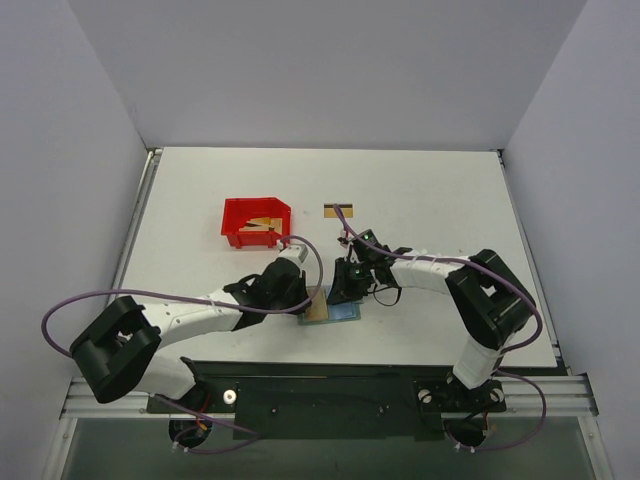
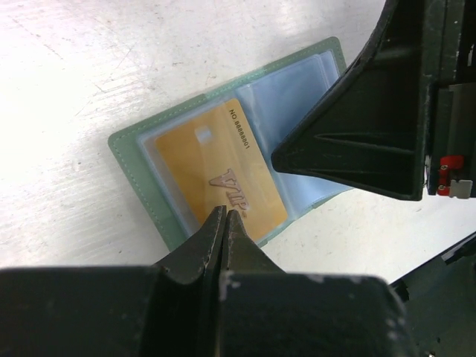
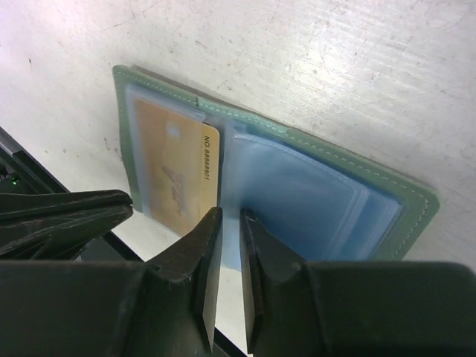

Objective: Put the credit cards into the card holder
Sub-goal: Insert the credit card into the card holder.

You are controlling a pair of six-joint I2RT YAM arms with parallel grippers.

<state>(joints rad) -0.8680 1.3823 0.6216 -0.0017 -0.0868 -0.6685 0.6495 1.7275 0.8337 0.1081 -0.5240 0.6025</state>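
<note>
I'm holding the left gripper (image 2: 225,217), jaws together, just above the VIP card (image 2: 212,167), half-pocketed in the open card holder (image 2: 125,152) at the table's near edge. The right gripper (image 3: 229,223), slightly apart and holding nothing, should be nudging it home.

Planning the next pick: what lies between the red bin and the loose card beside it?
Nothing; the top view shows bare table between the red bin and the loose card.

card (image 2: 216,175) in card holder (image 3: 320,186) | bin (image 1: 245,208) behind-left | another card (image 1: 337,209) behind
</note>
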